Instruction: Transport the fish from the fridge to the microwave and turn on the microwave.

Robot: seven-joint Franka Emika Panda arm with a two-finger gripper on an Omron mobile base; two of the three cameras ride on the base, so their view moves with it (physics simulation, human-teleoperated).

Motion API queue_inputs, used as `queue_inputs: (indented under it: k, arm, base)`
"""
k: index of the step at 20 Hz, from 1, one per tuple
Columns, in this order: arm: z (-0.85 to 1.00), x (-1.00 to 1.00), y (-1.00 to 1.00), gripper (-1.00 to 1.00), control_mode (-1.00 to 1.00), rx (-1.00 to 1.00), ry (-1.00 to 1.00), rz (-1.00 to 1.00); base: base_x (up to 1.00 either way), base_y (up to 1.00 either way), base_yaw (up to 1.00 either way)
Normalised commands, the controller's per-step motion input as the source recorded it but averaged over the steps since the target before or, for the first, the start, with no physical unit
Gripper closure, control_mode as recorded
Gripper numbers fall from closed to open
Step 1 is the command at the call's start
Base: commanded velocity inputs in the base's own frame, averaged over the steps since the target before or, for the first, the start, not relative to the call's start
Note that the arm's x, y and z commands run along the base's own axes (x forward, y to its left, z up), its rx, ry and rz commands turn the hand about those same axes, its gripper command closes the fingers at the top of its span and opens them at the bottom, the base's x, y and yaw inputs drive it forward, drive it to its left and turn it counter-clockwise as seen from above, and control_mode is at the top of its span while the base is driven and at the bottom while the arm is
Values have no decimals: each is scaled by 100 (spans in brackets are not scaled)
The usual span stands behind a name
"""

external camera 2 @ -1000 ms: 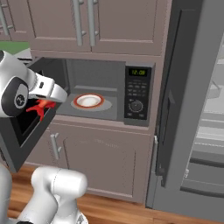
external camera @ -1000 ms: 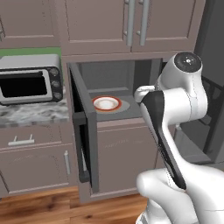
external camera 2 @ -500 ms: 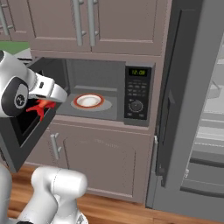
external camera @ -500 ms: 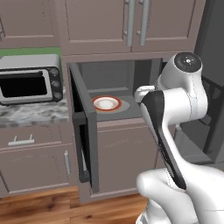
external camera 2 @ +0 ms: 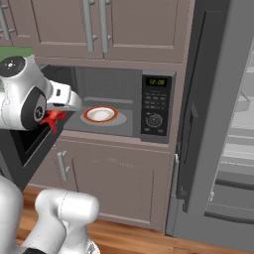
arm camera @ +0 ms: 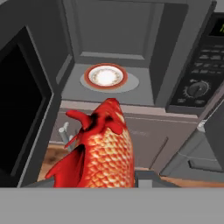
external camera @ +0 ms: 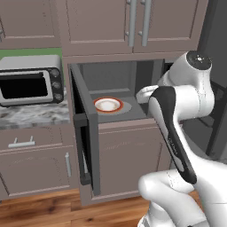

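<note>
Jaws pinch the fish [arm camera: 103, 151], lower centre of the hand view, in front of the open microwave [external camera 2: 149, 101]. Fish also shows red at centre left of the right base view. Plate [external camera: 107, 104] sits inside the microwave. Fridge [external camera 2: 218, 114] door open, right.
</note>
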Motion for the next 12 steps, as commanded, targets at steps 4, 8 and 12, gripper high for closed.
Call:
queue_inputs:
  k: [4,8,12]
  arm:
    - [-13,45,0,100,-100,0,0,33]
    - [-18,44,2,100,-100,0,-7,22]
    - [-24,37,16,100,-100,-8,-8,12]
  base:
    - [0,0,0]
    - [0,0,0]
    - [0,0,0]
